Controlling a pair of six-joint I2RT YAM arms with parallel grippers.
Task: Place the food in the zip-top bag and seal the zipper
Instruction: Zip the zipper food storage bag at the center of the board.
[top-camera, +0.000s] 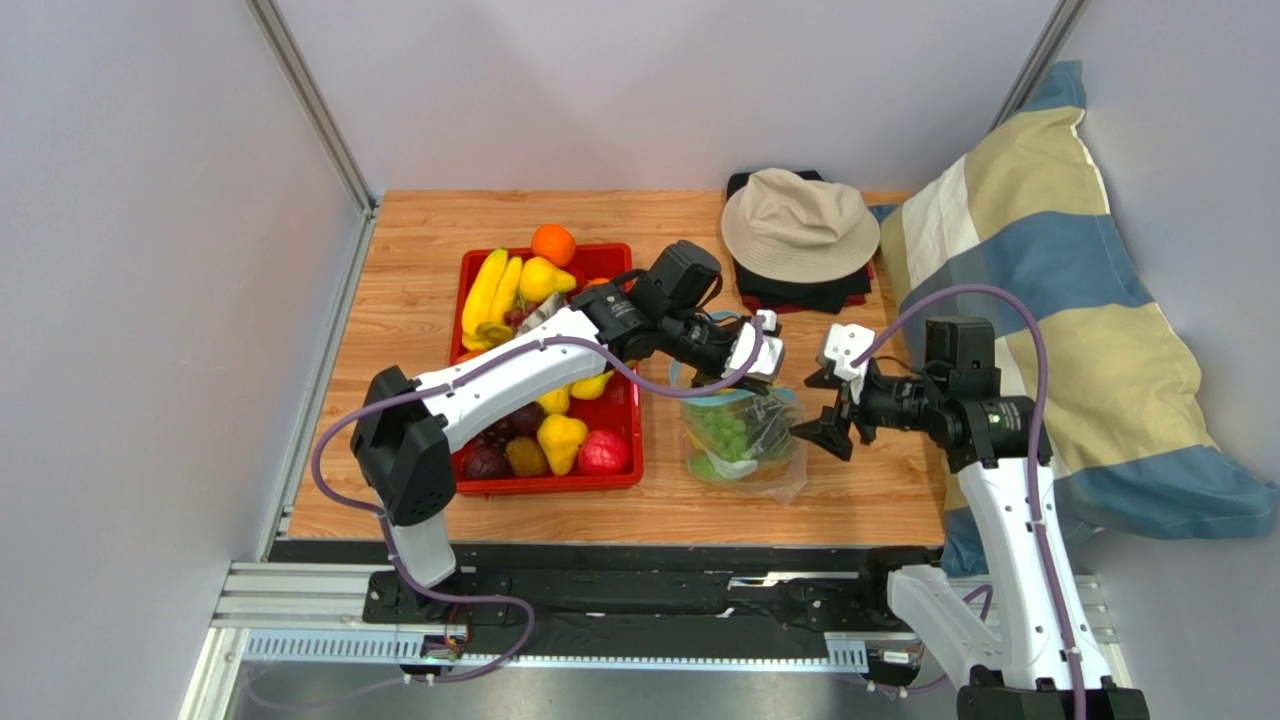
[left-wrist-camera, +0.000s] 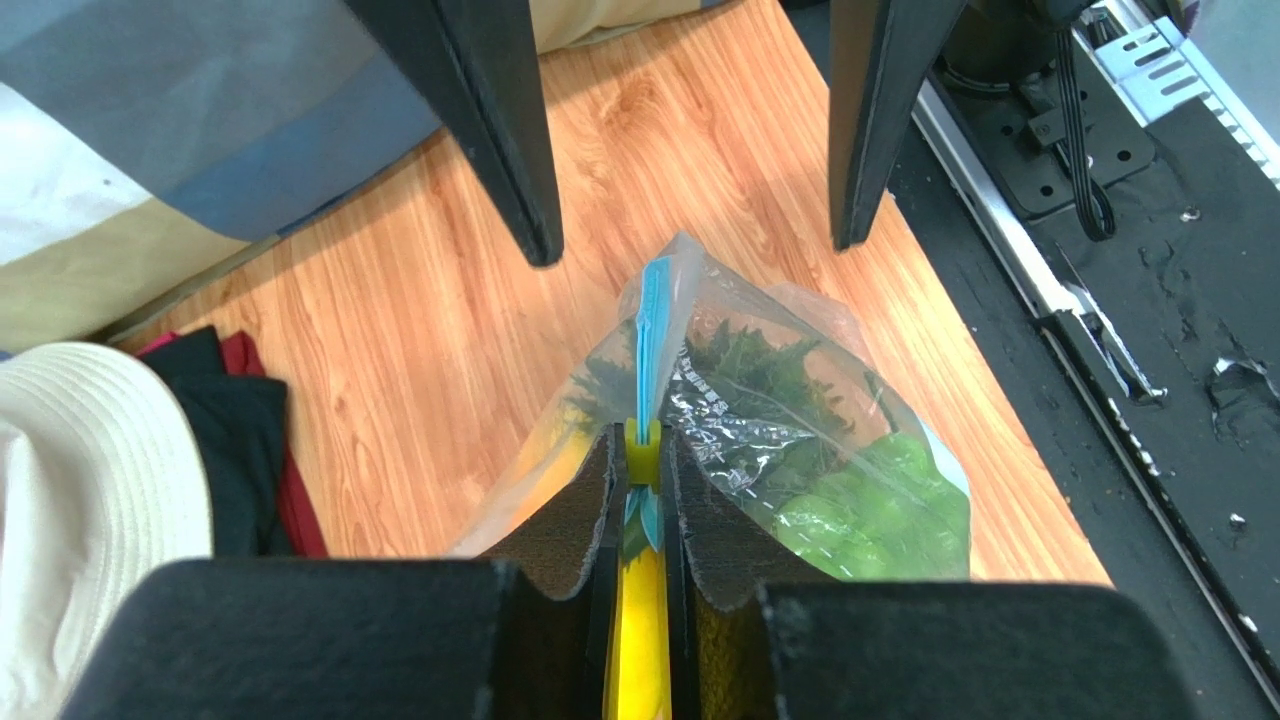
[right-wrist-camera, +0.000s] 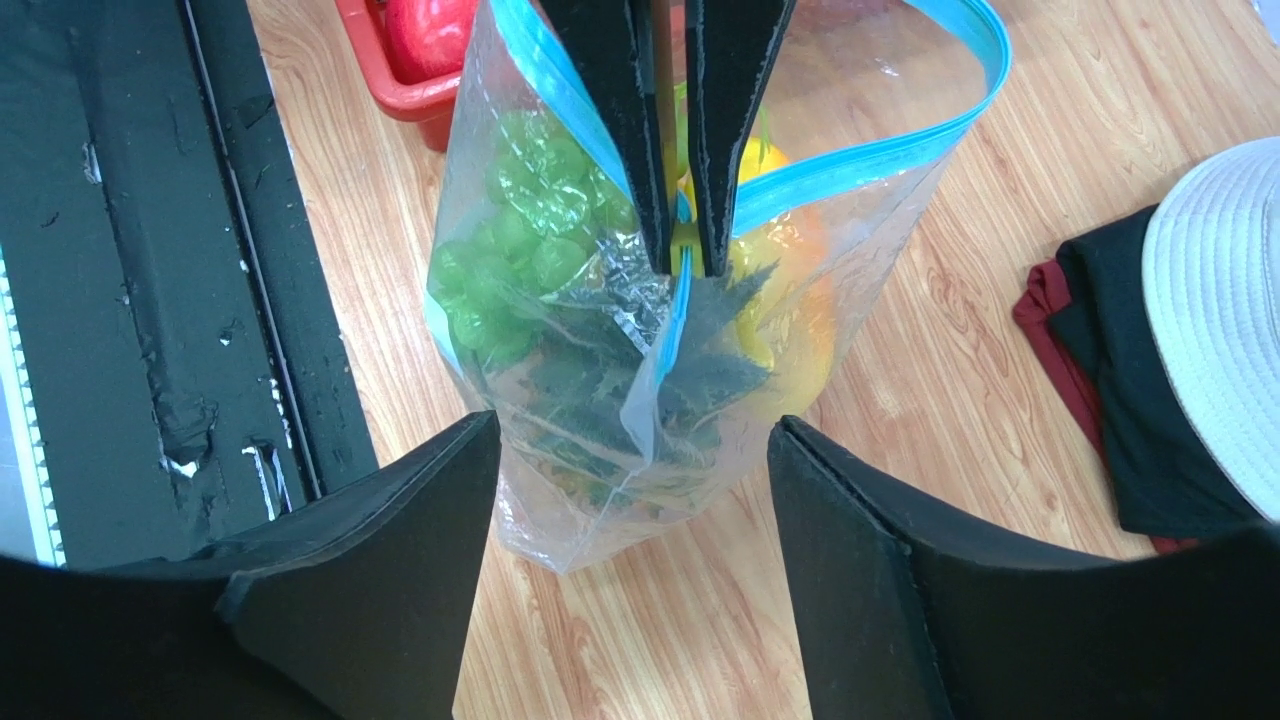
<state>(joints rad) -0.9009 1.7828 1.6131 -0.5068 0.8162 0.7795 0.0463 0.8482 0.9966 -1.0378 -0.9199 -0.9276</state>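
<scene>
The clear zip-top bag (top-camera: 736, 443) stands on the wooden table and holds green grapes (right-wrist-camera: 519, 248), a leafy orange-yellow pineapple (right-wrist-camera: 789, 323) and other food. My left gripper (left-wrist-camera: 643, 450) is shut on the blue-green zipper (left-wrist-camera: 651, 323) at the bag's top; it also shows in the top view (top-camera: 766, 368). In the right wrist view the zipper (right-wrist-camera: 902, 150) gapes open beyond the left fingers (right-wrist-camera: 631, 105) and lies pressed together on the near side. My right gripper (right-wrist-camera: 631, 480) is open and empty, just right of the bag (right-wrist-camera: 601, 390), also in the top view (top-camera: 827, 428).
A red tray (top-camera: 469, 323) with several toy fruits, including bananas, pears and an orange, sits left of the bag. A beige hat (top-camera: 800, 222) on dark folded clothes lies behind. A striped pillow (top-camera: 1052, 300) fills the right side. The table's front edge and black rail (top-camera: 601, 563) are close.
</scene>
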